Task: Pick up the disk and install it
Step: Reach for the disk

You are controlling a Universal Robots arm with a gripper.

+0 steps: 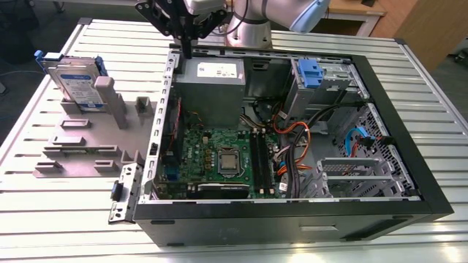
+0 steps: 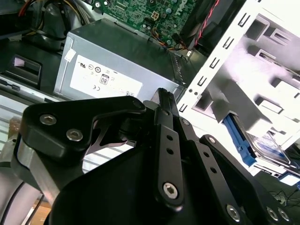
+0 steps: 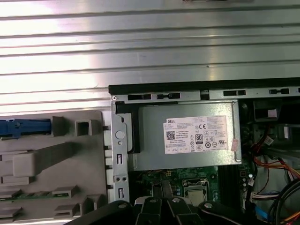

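Observation:
The disk (image 1: pixel 76 82), a silver drive with a white-and-blue label in a blue carrier, stands upright in a slot of the grey fixture (image 1: pixel 80 145) at the exterior view's left. Its blue carrier edge also appears in both wrist views (image 2: pixel 262 147) (image 3: pixel 23 127). My gripper (image 1: pixel 188 53) hangs above the far left corner of the open computer case (image 1: pixel 292 211), over the grey power supply box (image 1: pixel 212 82). It is well to the right of the disk and apart from it. The black fingers (image 2: pixel 161 101) lie together, shut with nothing between them. The fingertips (image 3: pixel 161 190) point down over the power supply box's edge.
Inside the case lie a green motherboard (image 1: pixel 219 159), orange and black cables (image 1: pixel 300 131), a metal drive cage (image 1: pixel 358 175) and a ribbed blue latch piece (image 1: pixel 310 74). The fixture has several raised blocks and slots. A slatted metal table (image 1: pixel 58 213) carries everything.

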